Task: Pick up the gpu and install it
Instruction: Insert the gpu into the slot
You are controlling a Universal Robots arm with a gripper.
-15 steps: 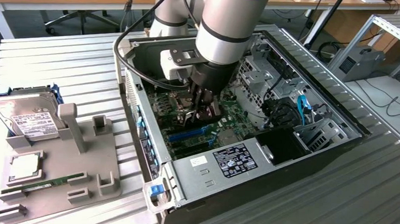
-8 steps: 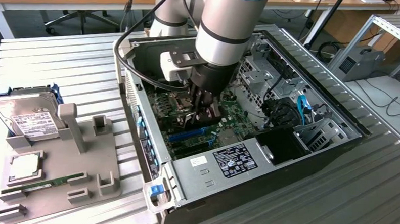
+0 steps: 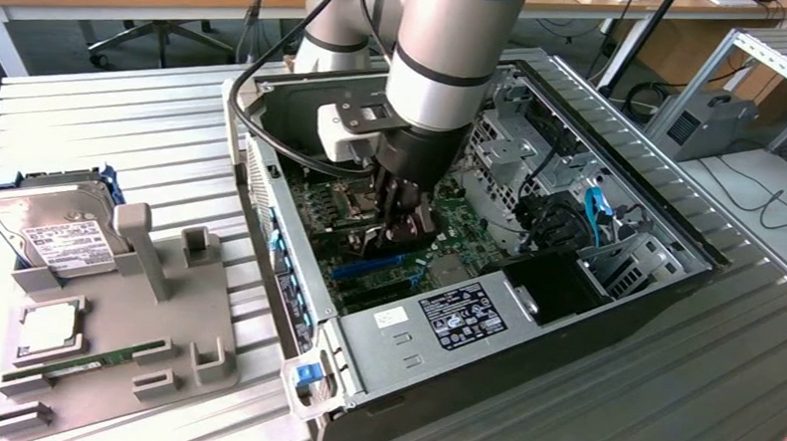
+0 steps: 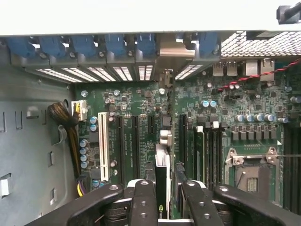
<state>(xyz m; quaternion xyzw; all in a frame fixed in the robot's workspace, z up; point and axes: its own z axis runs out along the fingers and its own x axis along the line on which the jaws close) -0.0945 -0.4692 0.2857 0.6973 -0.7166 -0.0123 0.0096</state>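
While gripper (image 4: 162, 197) clamps gpu (image 4: 162, 176) over motherboard (image 4: 136, 101), case (image 3: 495, 325) sits on slatted table (image 3: 705, 394).

The robot arm (image 3: 435, 53) is cut off by the top edge of the exterior view, but its base can be seen in part. It hides part of the circuit board (image 3: 467, 219) inside the open computer case (image 3: 361, 354). The gripper (image 3: 400, 231) reaches into the case, and its fingertips are lost among dark parts there. In the wrist view, the graphics card (image 4: 162, 181) appears edge-on as a thin strip between the black fingers (image 4: 143, 202); its fan face is hidden and its near end is cut off by the picture's edge. The label on the hard drive (image 3: 61, 236) is too small to read.
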